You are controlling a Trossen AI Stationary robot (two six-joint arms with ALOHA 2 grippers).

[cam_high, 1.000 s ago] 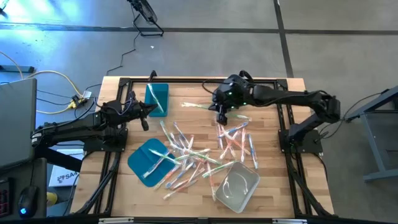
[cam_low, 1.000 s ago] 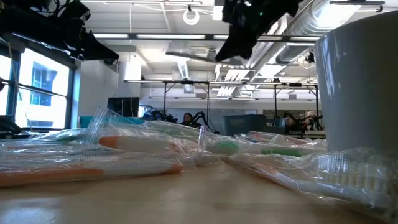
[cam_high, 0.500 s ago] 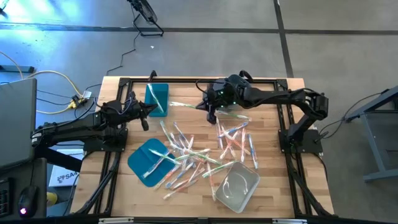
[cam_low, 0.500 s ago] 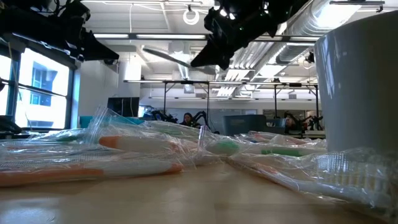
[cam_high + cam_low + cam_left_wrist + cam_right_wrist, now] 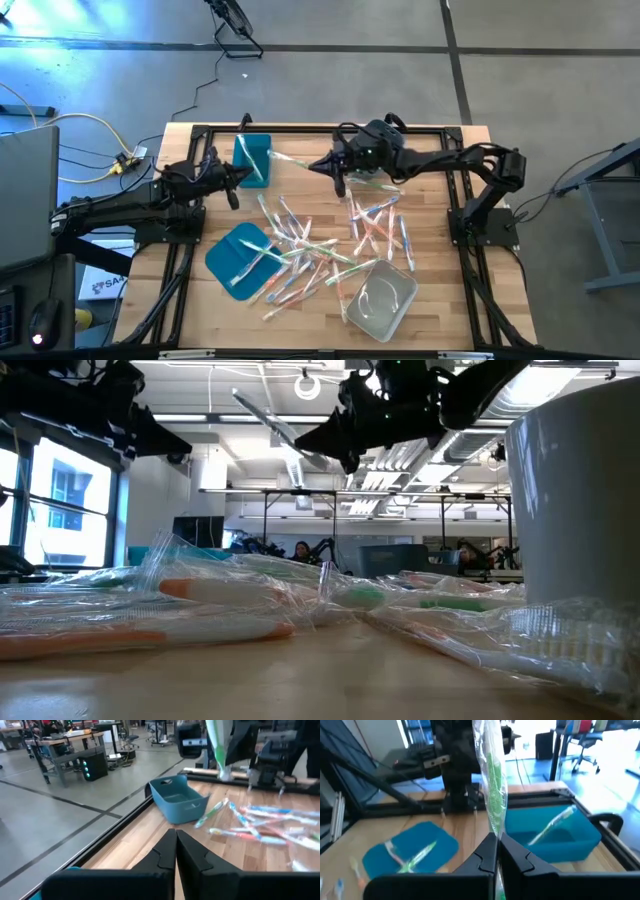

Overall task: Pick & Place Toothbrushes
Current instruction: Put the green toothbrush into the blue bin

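Right gripper (image 5: 328, 168) carries one wrapped green toothbrush (image 5: 491, 785) in the air near the teal bin (image 5: 254, 158).

Its fingers pinch the wrapper's end; the brush sticks out toward the bin, where another brush (image 5: 551, 830) already lies. Left gripper (image 5: 243, 175) waits just beside the bin, fingers pressed together, empty. The other toothbrushes (image 5: 310, 250) lie scattered mid-table, some across the teal lid (image 5: 232, 256), near the clear bin (image 5: 382, 298).

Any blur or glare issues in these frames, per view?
Right wrist view: held toothbrush blurred close to the lens. Left wrist view: toothbrushes on the table soft, motion-smeared. Low view: white bin looms out of focus, ceiling lights bright. High view: blue glare at the left edge.
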